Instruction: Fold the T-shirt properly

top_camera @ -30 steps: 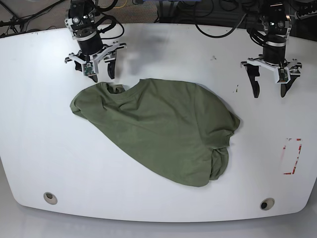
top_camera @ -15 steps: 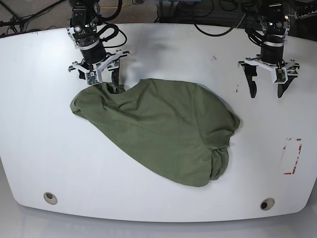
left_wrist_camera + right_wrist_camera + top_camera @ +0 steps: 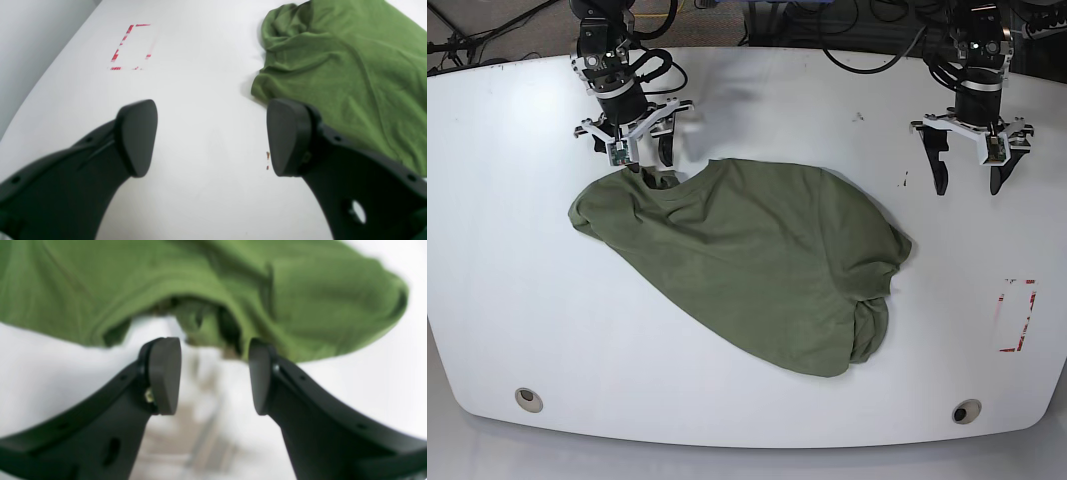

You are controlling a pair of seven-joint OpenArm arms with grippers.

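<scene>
A white counter (image 3: 517,290) carried the crumpled T-shirt (image 3: 747,265) at mid-frame. The right gripper (image 3: 634,150), fingers spread and empty, hung at its collar, upper left; closing there looked next. The left gripper (image 3: 968,160) waited released, upper right.

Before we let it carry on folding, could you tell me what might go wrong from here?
1. The right gripper, jaws open, sits at the bunched collar of the shirt. It may pinch several layers and lift a wad rather than one edge.
2. The shirt lies crumpled, its far end folded under, so any fold now would likely trap wrinkles.
3. The left gripper hangs open over bare table, clear of the cloth; a one-sided pull could drag the shirt sideways.
</scene>
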